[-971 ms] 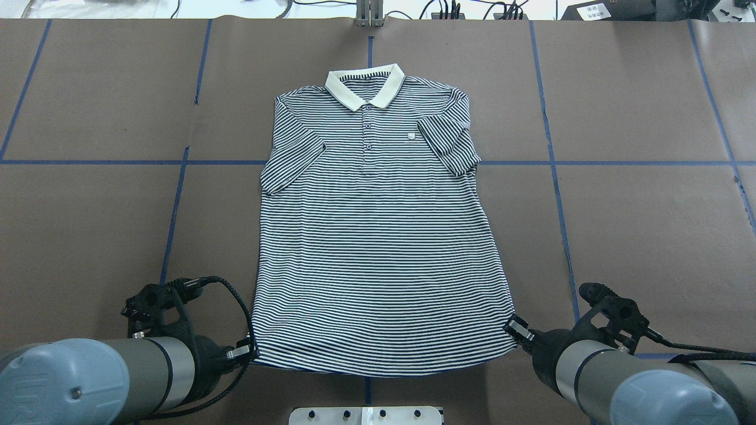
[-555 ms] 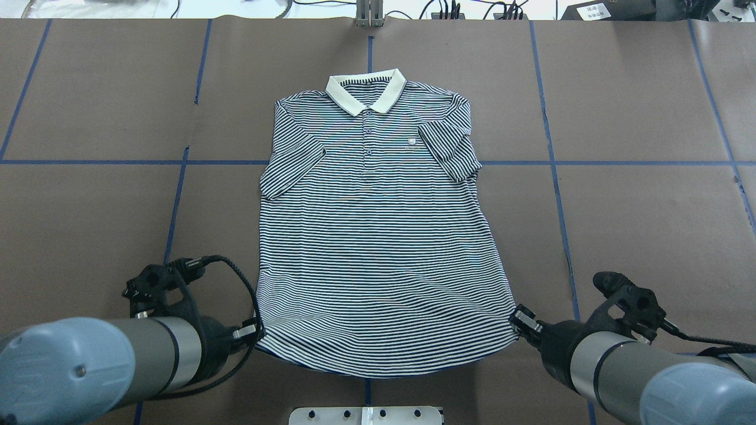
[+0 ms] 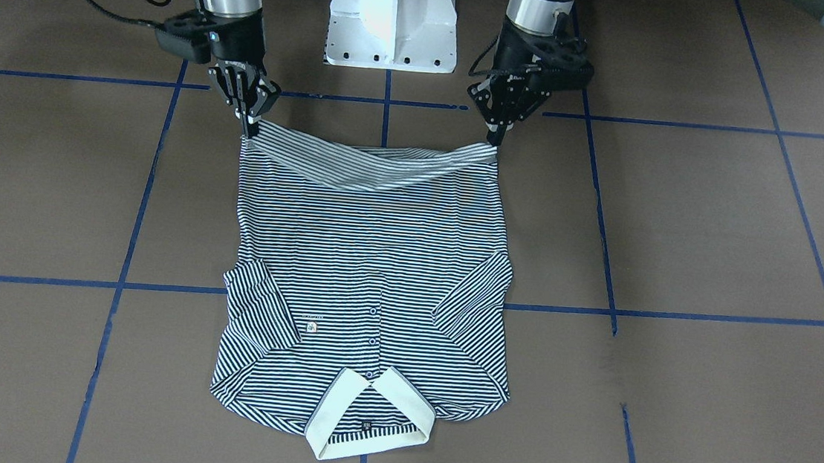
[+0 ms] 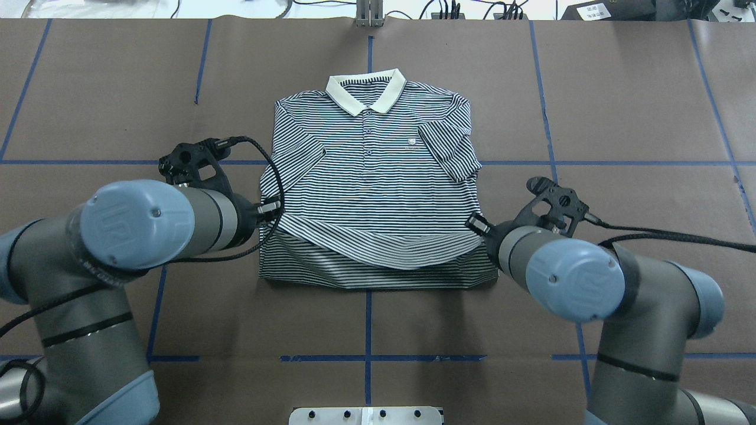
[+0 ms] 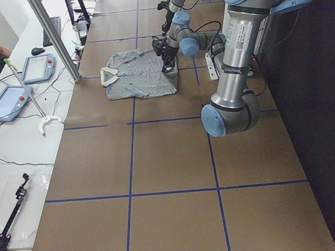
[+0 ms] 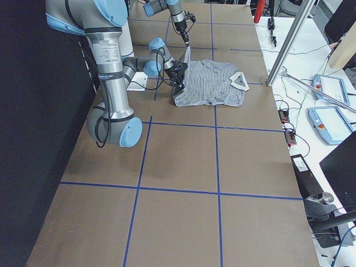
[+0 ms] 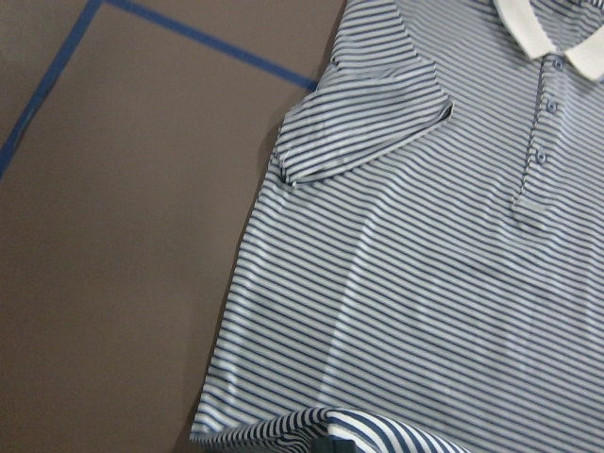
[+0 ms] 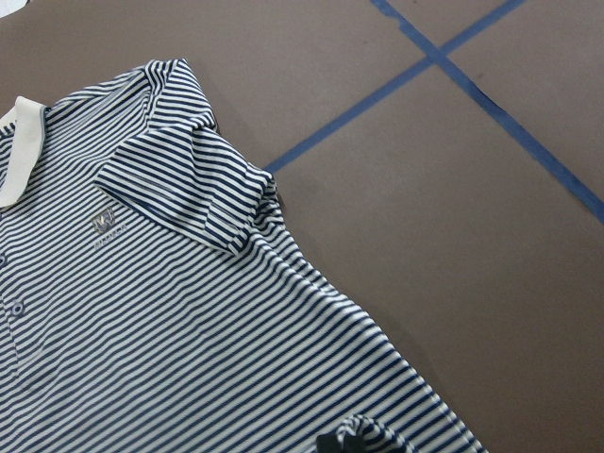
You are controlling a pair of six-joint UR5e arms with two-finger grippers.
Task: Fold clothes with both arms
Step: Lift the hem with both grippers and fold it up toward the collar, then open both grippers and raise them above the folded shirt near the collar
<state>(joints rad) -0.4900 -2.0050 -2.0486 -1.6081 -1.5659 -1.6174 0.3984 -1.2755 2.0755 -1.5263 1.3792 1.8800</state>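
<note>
2 sets of fingers [image 3: 249,114] pinch shirt [image 3: 365,257] hem [image 3: 376,171] (raised).

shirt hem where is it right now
Overhead view: the navy-and-white striped polo shirt's hem sags above the shirt's middle, its corners pinched by the black left tool and right tool.

Little here can be read. The chest patch [image 8: 106,224] on the polo shirt [image 8: 189,340] bears a small crest with a line of letters beneath, too fine to make out. The pale blue joint cap [image 4: 137,223] of the left arm [image 4: 82,330] carries a faint embossed mark that looks like "UR". A white label [image 4: 593,10] beyond the far right of the counter [image 4: 649,88] is illegible.
</note>
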